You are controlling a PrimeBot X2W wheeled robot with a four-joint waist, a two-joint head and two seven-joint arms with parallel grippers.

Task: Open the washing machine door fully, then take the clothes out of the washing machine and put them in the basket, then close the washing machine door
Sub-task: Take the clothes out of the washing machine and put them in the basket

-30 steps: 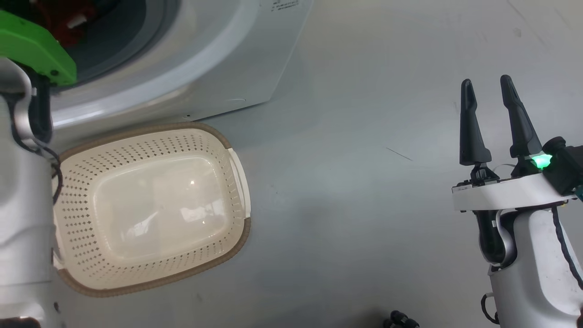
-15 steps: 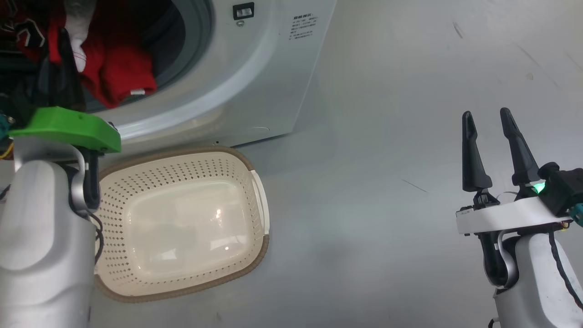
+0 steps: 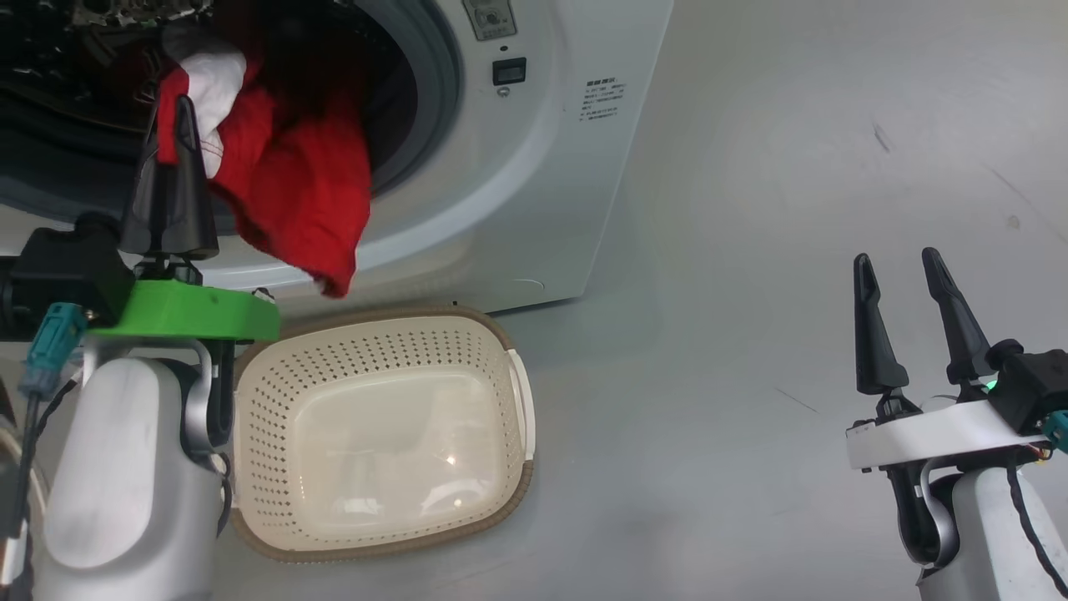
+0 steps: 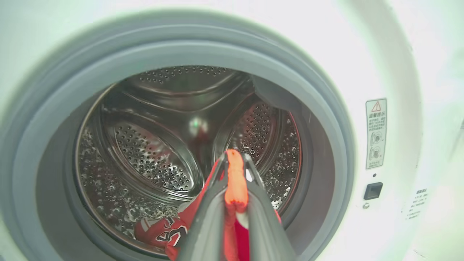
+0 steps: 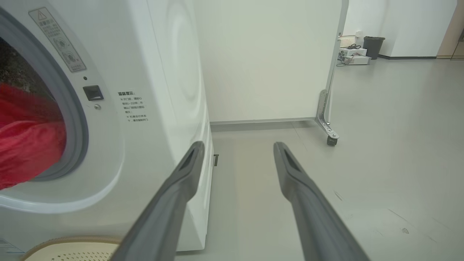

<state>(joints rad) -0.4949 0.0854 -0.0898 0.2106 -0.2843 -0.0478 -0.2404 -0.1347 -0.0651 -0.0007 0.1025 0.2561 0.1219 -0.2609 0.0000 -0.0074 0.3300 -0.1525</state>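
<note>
My left gripper (image 3: 178,113) is clamped on the soft red sports jersey with white panels (image 3: 300,192). In the left wrist view a fold of the red cloth (image 4: 235,181) is pinched between the two long dark fingers (image 4: 206,217), right up to their tips. From that pinch the jersey hangs to the gripper's right. It drapes over the lower lip of the big white front-loading washing machine (image 3: 542,167), and its lowest corner sits just above the brown rim of the small cream perforated plastic basket (image 3: 400,315). Another part of it, with dark lettering, lies on the bottom of the perforated steel drum (image 4: 152,152), inside the grey rubber ring (image 4: 326,119).

My right gripper (image 3: 894,257) hangs over the grey floor (image 3: 751,209), well apart from the basket, with its fingers spread and nothing between them.

The head camera has shifted since the earlier frames, so the whole scene sits lower and further right. Against the machine itself, the jersey has come further out: half a second ago its lower edge lay within the rubber ring, and now it crosses the white front. The basket sits against the machine as before.
</note>
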